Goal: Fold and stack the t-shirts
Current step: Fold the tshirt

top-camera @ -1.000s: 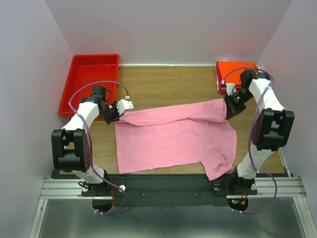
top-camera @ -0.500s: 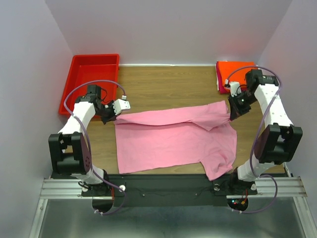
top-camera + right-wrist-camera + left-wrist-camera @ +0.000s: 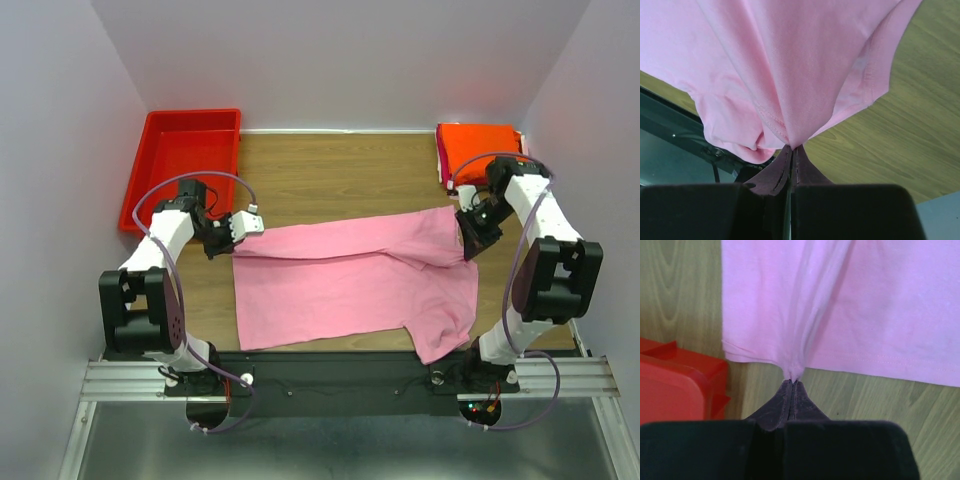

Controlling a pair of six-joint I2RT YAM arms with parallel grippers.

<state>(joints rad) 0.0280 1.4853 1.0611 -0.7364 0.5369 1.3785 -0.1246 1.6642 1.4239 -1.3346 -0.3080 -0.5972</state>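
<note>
Light pink t-shirt spread mid-frame; far edge pinched by clamped left gripper and right gripper, pulled nearer since a second ago, folding underway.

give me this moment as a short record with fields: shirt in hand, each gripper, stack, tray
shirt in hand: light pink t-shirt, spread on the wooden table, far edge pinched at both ends and folded toward the near side
left gripper: shut on the shirt's left far corner, cloth bunched at the fingertips
right gripper: shut on the shirt's right far corner
stack: folded orange t-shirt at the far right corner, a pink-red edge showing beneath it
tray: red plastic tray at the far left, nothing visible inside
</note>
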